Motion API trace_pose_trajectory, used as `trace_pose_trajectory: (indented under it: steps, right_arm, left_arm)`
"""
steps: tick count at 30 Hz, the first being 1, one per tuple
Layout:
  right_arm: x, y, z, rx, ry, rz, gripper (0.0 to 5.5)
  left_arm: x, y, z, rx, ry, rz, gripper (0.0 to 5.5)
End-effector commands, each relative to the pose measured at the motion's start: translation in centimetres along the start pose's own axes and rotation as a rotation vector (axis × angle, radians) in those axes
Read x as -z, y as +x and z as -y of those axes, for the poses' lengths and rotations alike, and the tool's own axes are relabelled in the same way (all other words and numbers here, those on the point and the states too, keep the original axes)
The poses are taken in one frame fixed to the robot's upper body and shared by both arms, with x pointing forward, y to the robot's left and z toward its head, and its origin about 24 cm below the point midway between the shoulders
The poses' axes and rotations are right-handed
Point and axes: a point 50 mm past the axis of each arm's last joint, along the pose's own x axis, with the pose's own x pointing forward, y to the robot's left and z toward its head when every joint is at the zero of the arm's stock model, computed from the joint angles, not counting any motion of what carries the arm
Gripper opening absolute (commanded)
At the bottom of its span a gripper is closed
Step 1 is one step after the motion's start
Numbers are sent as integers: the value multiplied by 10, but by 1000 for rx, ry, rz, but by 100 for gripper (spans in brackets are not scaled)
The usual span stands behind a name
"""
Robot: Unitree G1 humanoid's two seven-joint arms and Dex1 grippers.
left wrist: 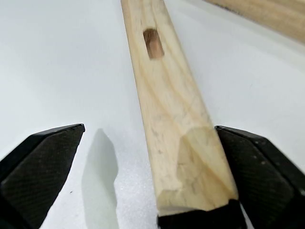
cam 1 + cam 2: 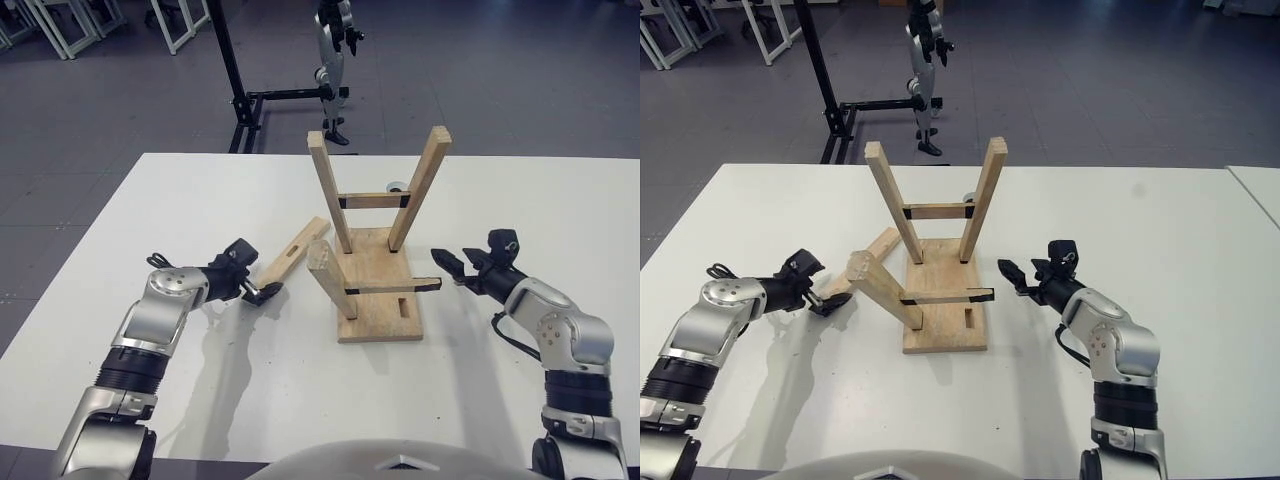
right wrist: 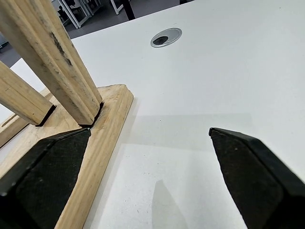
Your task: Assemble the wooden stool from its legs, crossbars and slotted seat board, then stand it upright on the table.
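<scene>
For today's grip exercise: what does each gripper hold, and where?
Nothing is held. Left gripper open around the end of the loose pale wooden leg; right gripper open, empty.

**Site: robotics lab, open floor**

White counter with a round cable grommet set in its top. Beyond it, a wide grey tiled floor, bare like a test hall's. A black metal stand on a floor-level base stands there, and a second humanoid robot is just beside it, only partly in view. White metal frames line the far edge. No domestic furnishings; everything reads as test equipment.
</scene>
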Motion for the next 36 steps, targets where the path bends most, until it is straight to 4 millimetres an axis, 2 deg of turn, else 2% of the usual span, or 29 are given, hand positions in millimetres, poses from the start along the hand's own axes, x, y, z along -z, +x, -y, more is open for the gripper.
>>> trace_pose_trajectory:
  steps: [1, 9, 12, 16, 22, 23, 25, 26, 28, 30, 31, 33, 36]
  right_arm:
    - [0, 0, -2, 5, 8, 1, 459]
    - [-24, -1, 8, 44, -3, 65, 459]
    - [-37, -1, 8, 35, 50, 114, 459]
    - [-45, -1, 11, 60, 55, 145, 459]
    - [-58, -1, 16, 85, 26, 191, 459]
    - [-62, -1, 17, 85, 22, 205, 459]
    - [-75, -4, 18, 72, 34, 252, 459]
    - [-85, -7, 18, 48, 50, 294, 459]
    - [-108, -13, 11, -55, 111, 397, 459]
    - [-135, -23, -23, -382, 140, 491, 459]
    - [-142, -29, -40, -542, 147, 507, 459]
    - [-149, -35, -64, -775, 159, 491, 459]
    - [-154, -27, -84, -926, 188, 433, 459]
  left_arm:
    - [38, 7, 3, 11, -6, -164, 494]
    - [75, 9, 26, 133, -273, -224, 359]
    - [89, 7, 28, 128, -234, -284, 320]
    - [98, 8, 34, 129, -155, -305, 264]
    - [100, 14, 33, 19, -194, -206, 206]
    - [94, 14, 26, -38, -232, -153, 206]
    - [68, 5, -4, -229, -362, 61, 206]
    - [51, -5, -22, -316, -408, 187, 206]
    - [6, -29, -45, -353, -467, 498, 206]
    - [-47, -52, -43, -169, -459, 809, 206]
    - [-66, -58, -37, -69, -447, 898, 206]
    - [-89, -64, -24, 112, -451, 991, 206]
    - [-108, -65, -9, 316, -427, 1006, 206]
